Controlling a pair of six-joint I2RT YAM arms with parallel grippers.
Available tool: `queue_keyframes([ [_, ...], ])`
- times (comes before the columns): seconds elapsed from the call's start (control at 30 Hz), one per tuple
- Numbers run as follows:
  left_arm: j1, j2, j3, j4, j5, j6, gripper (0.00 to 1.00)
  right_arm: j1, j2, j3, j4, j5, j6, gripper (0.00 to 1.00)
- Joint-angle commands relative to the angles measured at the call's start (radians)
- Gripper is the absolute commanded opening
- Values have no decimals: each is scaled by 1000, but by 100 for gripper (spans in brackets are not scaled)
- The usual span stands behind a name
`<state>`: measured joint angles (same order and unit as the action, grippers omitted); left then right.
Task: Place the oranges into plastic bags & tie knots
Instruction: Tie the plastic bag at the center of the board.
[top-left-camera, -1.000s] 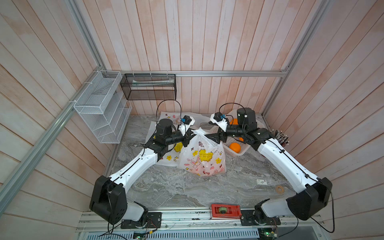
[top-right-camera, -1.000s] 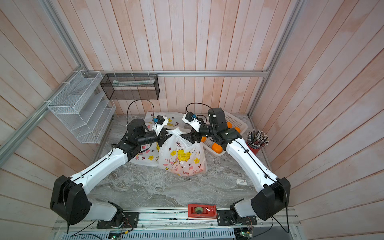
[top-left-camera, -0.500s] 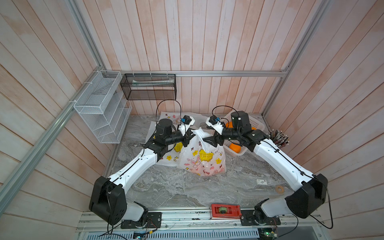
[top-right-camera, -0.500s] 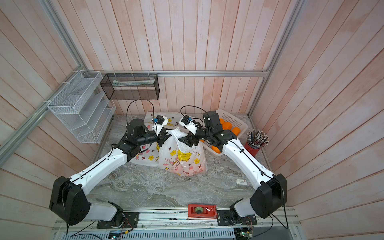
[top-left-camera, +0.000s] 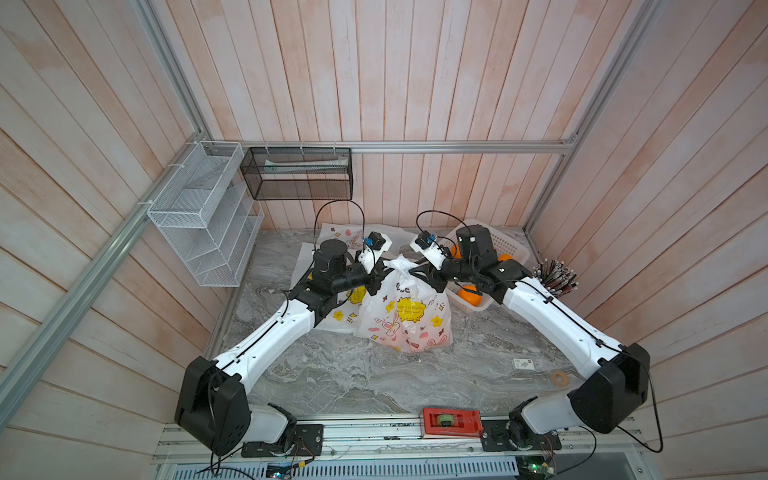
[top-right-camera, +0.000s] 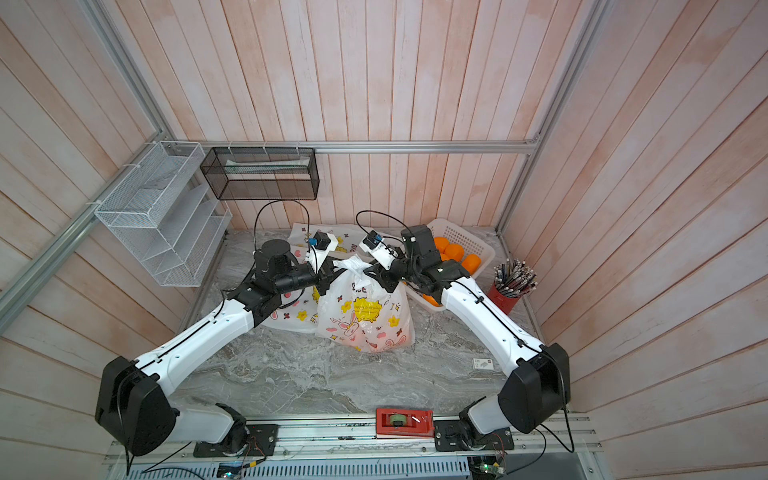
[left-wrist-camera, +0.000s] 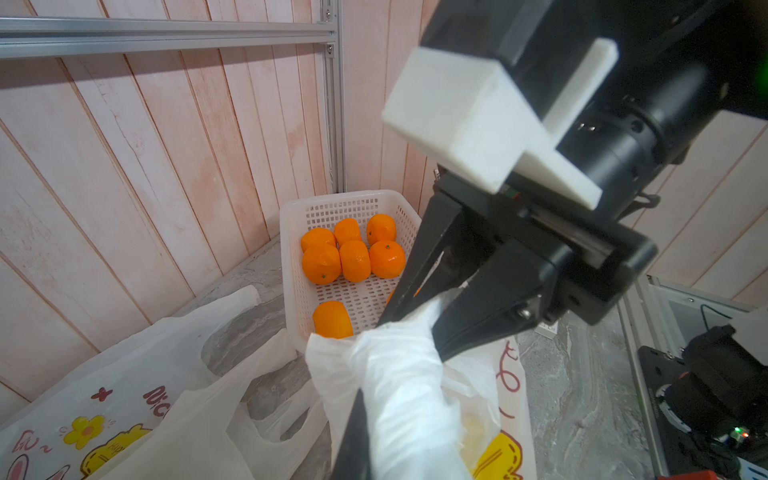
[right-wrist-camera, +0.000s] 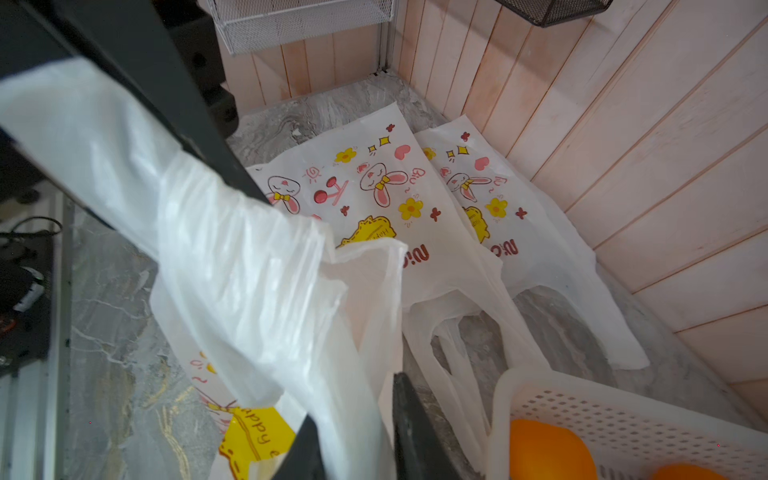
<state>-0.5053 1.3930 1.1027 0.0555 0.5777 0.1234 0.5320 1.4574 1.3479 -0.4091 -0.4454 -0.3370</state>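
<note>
Right gripper (top-left-camera: 417, 272) has stayed at the printed bag (top-left-camera: 403, 320) standing on the table (top-left-camera: 332, 374) and is pinched on its bunched handles; left gripper (top-left-camera: 377, 277) clamps them from the opposite side. Only the left wrist view shows the loose oranges (left-wrist-camera: 353, 259) in the basket. Only the right wrist view shows the flat bags (right-wrist-camera: 374, 187) by the wall clearly.

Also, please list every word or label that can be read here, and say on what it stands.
"Happy e", rest hidden: yellow badge on the filled bag.
"Bu~": beside the bunny on a flat bag.
"Nic", red, rest folded away: same flat bag.
White card on the table: too small to read.
</note>
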Motion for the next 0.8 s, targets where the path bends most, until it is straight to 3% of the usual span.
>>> queue_keyframes([
  [0.0,-9,-27,-10,-20,-32,-4,0,3,-39,11,12,109,13,14],
  [0.1,-14,-26,-9,-31,-38,-9,0,5,-55,10,45,163,14,0],
  [0.47,-20,-25,-7,-46,-7,-46,0,19,-88,-45,208,316,-8,0],
  [0.63,-21,-20,6,-46,-33,-123,0,24,-99,-131,295,314,-4,0],
  [0.67,-21,-17,12,-54,-56,-137,0,24,-107,-143,301,297,-2,2],
  [0.77,-21,-6,28,-69,-92,-163,0,24,-136,-150,263,236,-10,28],
])
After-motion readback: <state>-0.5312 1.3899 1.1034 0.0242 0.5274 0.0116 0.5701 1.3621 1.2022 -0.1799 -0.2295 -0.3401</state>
